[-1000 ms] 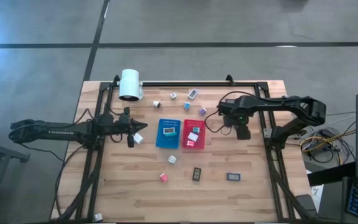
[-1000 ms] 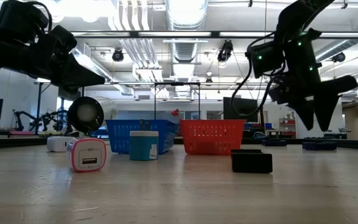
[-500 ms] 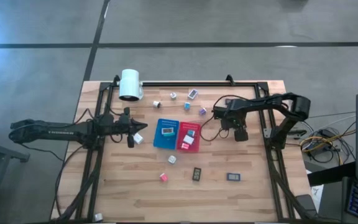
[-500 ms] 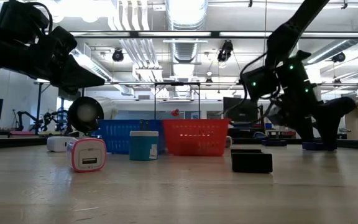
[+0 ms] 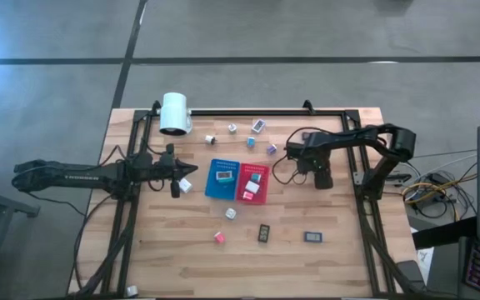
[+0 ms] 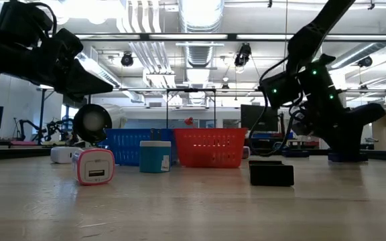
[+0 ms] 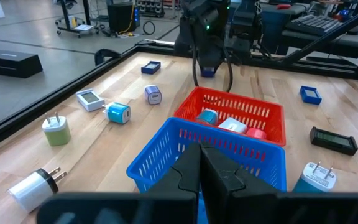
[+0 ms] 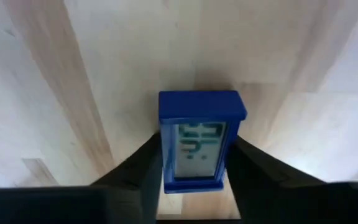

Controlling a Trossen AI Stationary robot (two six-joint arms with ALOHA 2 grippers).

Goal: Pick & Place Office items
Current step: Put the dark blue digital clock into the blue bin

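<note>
Lowered since the earlier frame, your right gripper (image 8: 193, 163) is closing its fingers around a blue display gadget (image 8: 198, 149) lying right of the red tray (image 5: 255, 182); left gripper (image 5: 176, 175) is idling shut.

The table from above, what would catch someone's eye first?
The blue tray and red tray stand side by side mid-table, with small items inside the red one. Just right of them, the right gripper has its fingers on either side of a blue clock lying on the wood.
</note>
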